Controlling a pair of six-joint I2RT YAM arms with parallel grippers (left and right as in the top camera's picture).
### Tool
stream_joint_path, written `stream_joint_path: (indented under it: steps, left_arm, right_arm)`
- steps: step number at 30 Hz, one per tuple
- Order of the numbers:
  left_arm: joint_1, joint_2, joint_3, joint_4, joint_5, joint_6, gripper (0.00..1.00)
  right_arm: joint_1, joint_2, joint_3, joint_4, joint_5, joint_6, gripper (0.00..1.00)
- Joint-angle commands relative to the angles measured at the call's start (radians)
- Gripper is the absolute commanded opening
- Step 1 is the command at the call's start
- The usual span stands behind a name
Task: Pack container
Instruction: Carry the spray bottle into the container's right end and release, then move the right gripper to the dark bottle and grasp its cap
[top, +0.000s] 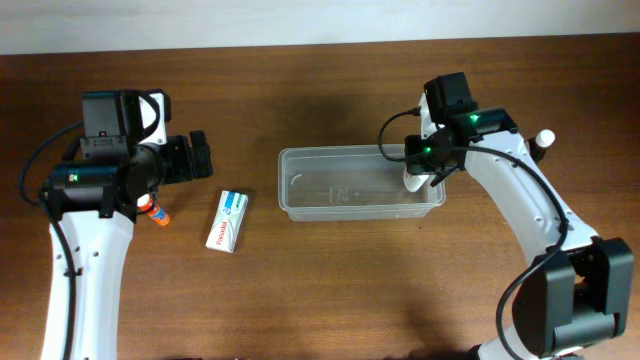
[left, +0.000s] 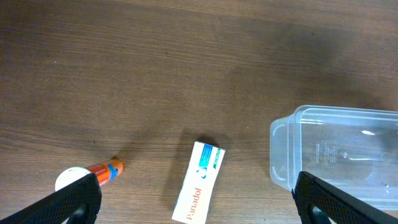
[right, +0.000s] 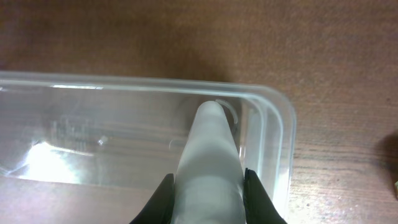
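Note:
The clear container (top: 300, 200) sits at the table's middle; it also shows in the left wrist view (left: 283, 149) and the right wrist view (right: 273, 118). My right gripper (top: 425, 172) is shut on a white bottle (right: 208, 155) and holds it inside the container's right end, tip down. My left gripper (left: 196, 202) is open and empty, above a white Panadol box (top: 227, 220) that lies left of the container and also shows in the left wrist view (left: 199, 183). An orange tube with a white cap (top: 157, 215) lies left of the box, seen too in the left wrist view (left: 93, 174).
A small dark bottle with a white cap (top: 542, 142) stands at the right, behind my right arm. The table's far edge runs along the top of the overhead view.

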Motion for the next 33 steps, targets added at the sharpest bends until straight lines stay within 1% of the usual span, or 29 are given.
stream_joint_path:
  steps: [1, 4, 7, 8, 15, 20, 22, 23, 27, 30, 32, 33]
  left_arm:
    - [0.006, 0.003, 0.023, 0.002, 0.011, 0.019, 0.99]
    - [0.006, 0.003, 0.023, 0.002, 0.011, 0.019, 0.99]
    - [0.006, 0.003, 0.023, 0.002, 0.011, 0.019, 1.00]
    - [0.006, 0.003, 0.023, 0.002, 0.011, 0.019, 0.99]
    - [0.006, 0.003, 0.023, 0.002, 0.011, 0.019, 0.99]
    - [0.006, 0.003, 0.023, 0.002, 0.011, 0.019, 0.99]
    - [0.006, 0.003, 0.023, 0.002, 0.011, 0.019, 0.99]
    - [0.006, 0.003, 0.023, 0.002, 0.011, 0.019, 0.99]
    - [0.006, 0.003, 0.023, 0.002, 0.011, 0.019, 0.99]
    - [0.006, 0.003, 0.023, 0.002, 0.011, 0.019, 0.99]
    - [0.006, 0.003, 0.023, 0.002, 0.011, 0.019, 0.99]
    - [0.006, 0.003, 0.023, 0.002, 0.011, 0.019, 0.99]
  right_arm:
    - [0.005, 0.016, -0.001, 0.022, 0.045, 0.008, 0.13]
    - [0.005, 0.024, -0.001, 0.033, 0.047, 0.008, 0.21]
    - [0.005, 0.025, -0.001, 0.037, 0.047, 0.008, 0.52]
    - [0.005, 0.025, -0.001, 0.039, 0.047, 0.008, 0.57]
    - [0.005, 0.025, -0.001, 0.040, 0.047, 0.008, 0.59]
    - [0.005, 0.021, 0.011, 0.036, 0.047, 0.008, 0.63]
    - [0.005, 0.012, 0.042, 0.017, 0.047, 0.008, 0.67]
    - [0.005, -0.001, 0.087, -0.004, 0.047, 0.008, 0.71]
    - [0.000, -0.034, 0.244, -0.086, 0.101, 0.008, 0.77]
    - [-0.025, -0.040, 0.391, -0.167, 0.188, 0.008, 0.89]
    - [-0.064, -0.040, 0.480, -0.206, 0.238, 0.007, 0.97]
    - [-0.089, -0.040, 0.512, -0.217, 0.253, 0.007, 0.99]
